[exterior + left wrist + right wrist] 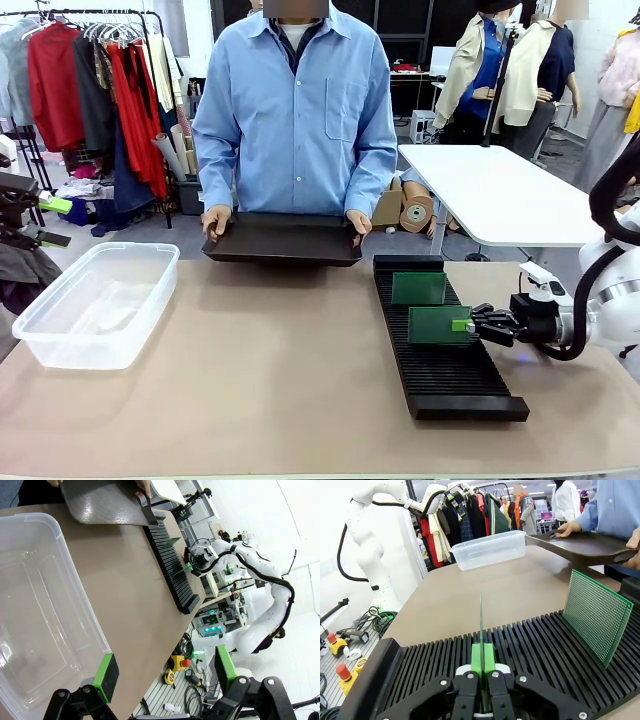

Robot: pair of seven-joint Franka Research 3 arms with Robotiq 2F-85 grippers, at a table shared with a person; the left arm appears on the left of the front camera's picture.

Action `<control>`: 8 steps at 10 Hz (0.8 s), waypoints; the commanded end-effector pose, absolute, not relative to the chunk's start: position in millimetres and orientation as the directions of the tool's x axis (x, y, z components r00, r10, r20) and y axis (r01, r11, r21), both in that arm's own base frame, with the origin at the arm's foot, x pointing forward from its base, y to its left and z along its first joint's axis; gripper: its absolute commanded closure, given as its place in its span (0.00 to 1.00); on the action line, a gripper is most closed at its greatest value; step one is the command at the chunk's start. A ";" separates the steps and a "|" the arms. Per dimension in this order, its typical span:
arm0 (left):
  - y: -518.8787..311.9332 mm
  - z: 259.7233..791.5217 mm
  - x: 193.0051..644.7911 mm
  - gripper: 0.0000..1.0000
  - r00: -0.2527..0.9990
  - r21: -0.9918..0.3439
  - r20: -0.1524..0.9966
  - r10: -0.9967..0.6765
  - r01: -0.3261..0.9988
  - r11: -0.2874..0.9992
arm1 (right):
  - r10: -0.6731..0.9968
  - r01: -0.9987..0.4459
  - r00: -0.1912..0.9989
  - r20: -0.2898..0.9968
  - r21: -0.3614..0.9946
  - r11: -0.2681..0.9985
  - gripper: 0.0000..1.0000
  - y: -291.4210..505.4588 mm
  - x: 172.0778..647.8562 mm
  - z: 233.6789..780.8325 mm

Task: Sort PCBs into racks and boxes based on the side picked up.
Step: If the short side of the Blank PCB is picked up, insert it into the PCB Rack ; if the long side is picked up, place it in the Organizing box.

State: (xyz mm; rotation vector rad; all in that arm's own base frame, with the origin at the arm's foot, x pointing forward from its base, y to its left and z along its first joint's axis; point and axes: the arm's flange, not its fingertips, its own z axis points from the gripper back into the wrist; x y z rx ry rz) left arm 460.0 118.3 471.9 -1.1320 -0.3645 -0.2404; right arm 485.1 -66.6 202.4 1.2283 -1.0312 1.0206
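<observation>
Nearest the robot's side, at about four o'clock on the table, the right gripper (472,324) is clamped on the edge of a PCB (438,325) that stands upright in the slots of the long black rack (440,375); in the right wrist view the green pads (482,661) pinch the board (481,625), seen edge-on as a thin vertical line rising from the rack (420,665). A second PCB (418,288) stands upright in the same rack just beyond the held one, toward two o'clock, apart from it; from the wrist it shows its dotted green face (593,615). At about nine o'clock sits the clear plastic box (95,305), holding no boards. The left gripper (162,672) hangs over the box's near rim (75,587) with its jaws spread wide and nothing between them. Farthest off, at twelve o'clock, a person in a blue shirt holds a shallow black tray (285,240) by both ends at the far table edge, one hand (215,220) on each side.
</observation>
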 end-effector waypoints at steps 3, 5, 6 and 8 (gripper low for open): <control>117.7 472.7 458.5 0.00 0.915 -0.832 0.403 -0.006 0.370 0.414 | 0.047 -0.967 0.247 0.968 0.243 0.069 1.00 -59.5 496.3 199.7; 117.7 472.7 458.5 0.00 0.915 -0.832 0.403 -0.006 0.370 0.414 | 0.053 -0.961 0.271 0.961 0.267 0.069 1.00 -62.0 499.7 191.1; 117.7 472.7 458.5 0.00 0.915 -0.832 0.403 -0.006 0.370 0.414 | 0.049 -0.960 0.275 0.960 0.272 0.071 1.00 -63.7 500.0 187.2; 117.7 472.7 458.5 0.00 0.915 -0.832 0.403 -0.006 0.370 0.414 | 0.028 -0.956 0.287 0.958 0.284 0.075 1.00 -67.9 500.5 183.8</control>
